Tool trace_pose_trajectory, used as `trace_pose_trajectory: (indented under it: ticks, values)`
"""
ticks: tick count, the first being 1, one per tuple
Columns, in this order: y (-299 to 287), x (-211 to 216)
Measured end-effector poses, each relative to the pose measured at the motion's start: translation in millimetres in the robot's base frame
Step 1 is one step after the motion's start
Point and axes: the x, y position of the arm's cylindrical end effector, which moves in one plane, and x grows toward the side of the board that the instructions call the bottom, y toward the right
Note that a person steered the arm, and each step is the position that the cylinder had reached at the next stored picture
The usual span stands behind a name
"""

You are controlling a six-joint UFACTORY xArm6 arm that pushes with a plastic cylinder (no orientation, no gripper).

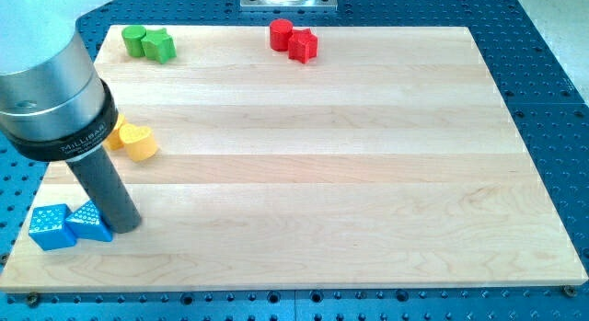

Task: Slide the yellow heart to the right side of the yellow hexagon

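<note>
The yellow heart (140,143) lies at the view's left on the wooden board (322,155). The yellow hexagon (115,133) touches its left side and is mostly hidden behind the arm's grey housing (51,96). My tip (127,223) rests on the board below the yellow pair, right beside the blue blocks. The heart sits to the right of the hexagon.
A blue cube (49,226) and a blue triangular block (87,222) sit at the bottom left, just left of my tip. A green cylinder (135,40) and green star (160,46) lie at the top left. A red cylinder (281,33) and red star (303,45) lie at top centre.
</note>
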Motion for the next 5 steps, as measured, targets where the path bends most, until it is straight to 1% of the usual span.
trace_pose_trajectory:
  ticks: [1,2,3,4,5]
  values:
    - [0,0]
    - [-5,-17]
    - [-39,-59]
    - [-3,-82]
    - [13,-92]
